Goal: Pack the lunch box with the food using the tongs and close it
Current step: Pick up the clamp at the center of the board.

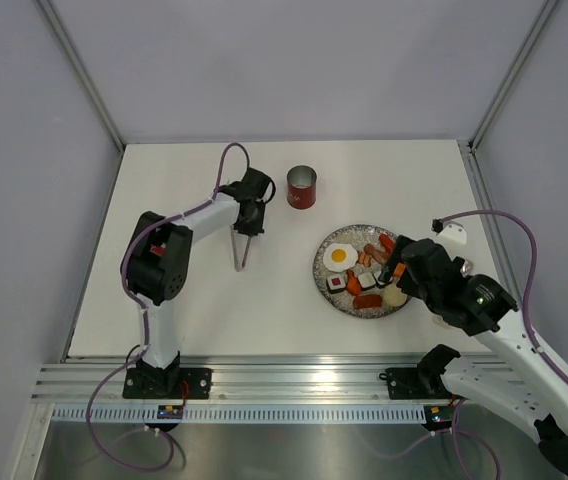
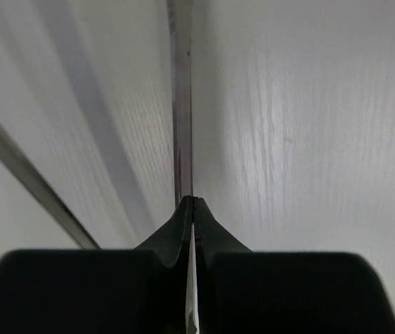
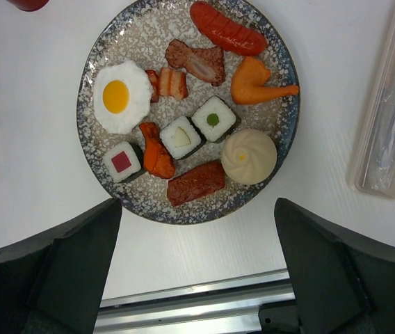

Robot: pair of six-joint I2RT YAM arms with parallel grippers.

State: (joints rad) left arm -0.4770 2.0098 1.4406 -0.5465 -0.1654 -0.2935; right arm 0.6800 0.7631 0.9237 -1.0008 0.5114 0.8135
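You had the left end effector [image 2: 192, 203] clamped on one slim arm of the tongs [image 2: 181, 104], probably light, springy and slippery, while the right end effector [image 3: 197, 216] gaped open.

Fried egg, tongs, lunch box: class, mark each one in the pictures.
fried egg [image 3: 117, 96], right wrist view, on its yellow yolk.
tongs [image 1: 240, 252], top view, on the slim silver arms.
lunch box [image 1: 301, 195], top view, on its red side wall.

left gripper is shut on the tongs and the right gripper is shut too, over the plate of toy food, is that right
Not quite. The right gripper is open, not shut: the right wrist view shows its fingers spread wide over the plate. The left gripper is indeed shut on the tongs.
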